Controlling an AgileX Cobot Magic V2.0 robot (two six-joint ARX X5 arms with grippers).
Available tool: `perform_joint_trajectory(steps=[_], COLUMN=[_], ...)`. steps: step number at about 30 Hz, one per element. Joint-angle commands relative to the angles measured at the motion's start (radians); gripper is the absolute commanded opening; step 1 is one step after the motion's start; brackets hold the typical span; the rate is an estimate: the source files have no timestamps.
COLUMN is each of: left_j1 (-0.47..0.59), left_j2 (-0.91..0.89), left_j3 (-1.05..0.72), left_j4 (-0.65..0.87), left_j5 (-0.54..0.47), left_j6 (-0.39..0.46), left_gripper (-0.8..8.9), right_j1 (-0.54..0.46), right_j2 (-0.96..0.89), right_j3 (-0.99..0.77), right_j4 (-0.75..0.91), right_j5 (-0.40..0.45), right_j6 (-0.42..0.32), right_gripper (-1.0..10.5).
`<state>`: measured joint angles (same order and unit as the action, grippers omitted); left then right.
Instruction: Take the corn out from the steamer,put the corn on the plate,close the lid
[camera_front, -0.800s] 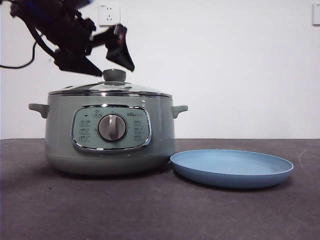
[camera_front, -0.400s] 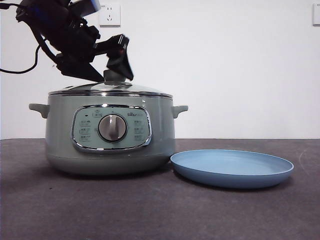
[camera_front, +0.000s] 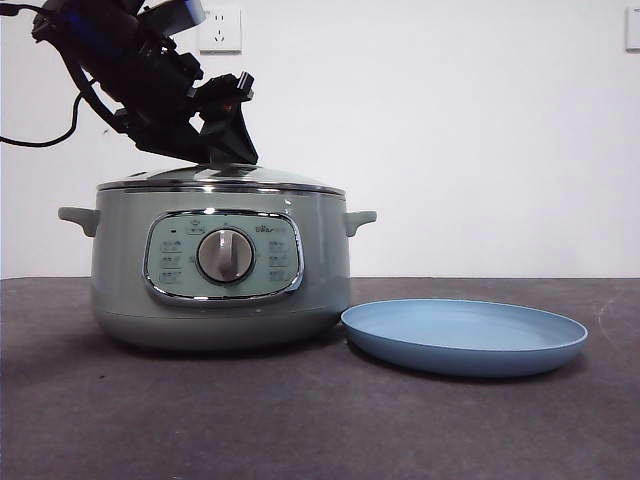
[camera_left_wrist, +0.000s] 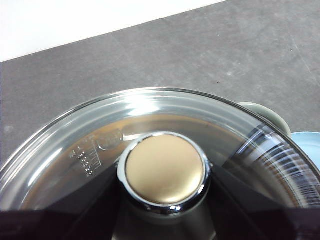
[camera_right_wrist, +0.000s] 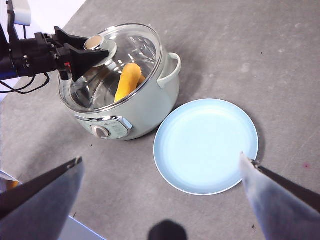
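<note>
We see the left gripper (camera_front: 222, 150) down at the knob (camera_left_wrist: 165, 170) of the lid (camera_front: 220, 178), its 2 black jaws set on either side of the knob; the left wrist view shows the knob between the dark jaws, but whether they press on it we cannot tell. In the right wrist view the same gripper (camera_right_wrist: 92, 50) reaches over the lid from the side of the steamer (camera_front: 220, 265) away from the plate (camera_front: 463, 335). The lid (camera_right_wrist: 112, 65) sits flat on the steamer's rim, covering it. Through the glass we see the corn (camera_right_wrist: 127, 82) lying inside the steamer (camera_right_wrist: 135, 107), under the lid.

The right gripper (camera_right_wrist: 160, 195) hangs high above the table (camera_front: 300, 420), its 2 jaws spread wide apart and holding nothing; the plate (camera_right_wrist: 205, 145) lies between them in that arm's view. The light-blue plate rests just beside the steamer, on the side opposite the left gripper, and carries nothing. The steamer's control panel with its silver dial (camera_front: 225, 255) faces the front camera. On the wall behind the steamer, above the left gripper, is a white socket (camera_front: 219, 28).
</note>
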<state>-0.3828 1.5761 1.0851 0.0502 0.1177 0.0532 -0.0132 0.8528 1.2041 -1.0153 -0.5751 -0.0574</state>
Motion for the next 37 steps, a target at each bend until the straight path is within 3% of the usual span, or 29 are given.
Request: perform_joint_trajectory(steps=[1,10,21,37], left_j1=[0.003,0.003,0.003,0.005], left_j2=[0.003,-0.004,-0.031,-0.460], left_j3=[-0.002,0.071,0.298,0.308], left_j4=[0.013,-0.012,-0.230,-0.470], left_j5=[-0.005,0.016,0.021,0.023], left_j6=[0.000,0.000,0.004,0.029], left_gripper=[-0.08,-0.08,-0.08,-0.08], right_j1=[0.002,0.002,0.002,0.002], right_j2=[0.000,0.000,0.000,0.041], right_j3=[0.003,0.003,0.003,0.003], right_j4=[0.004,0.003,0.003,0.005], right_j5=[0.001,0.001,0.002,0.005], right_j6=[-0.003,-0.003,-0.004,-0.023], right_gripper=[6.0,6.0,6.0,6.0])
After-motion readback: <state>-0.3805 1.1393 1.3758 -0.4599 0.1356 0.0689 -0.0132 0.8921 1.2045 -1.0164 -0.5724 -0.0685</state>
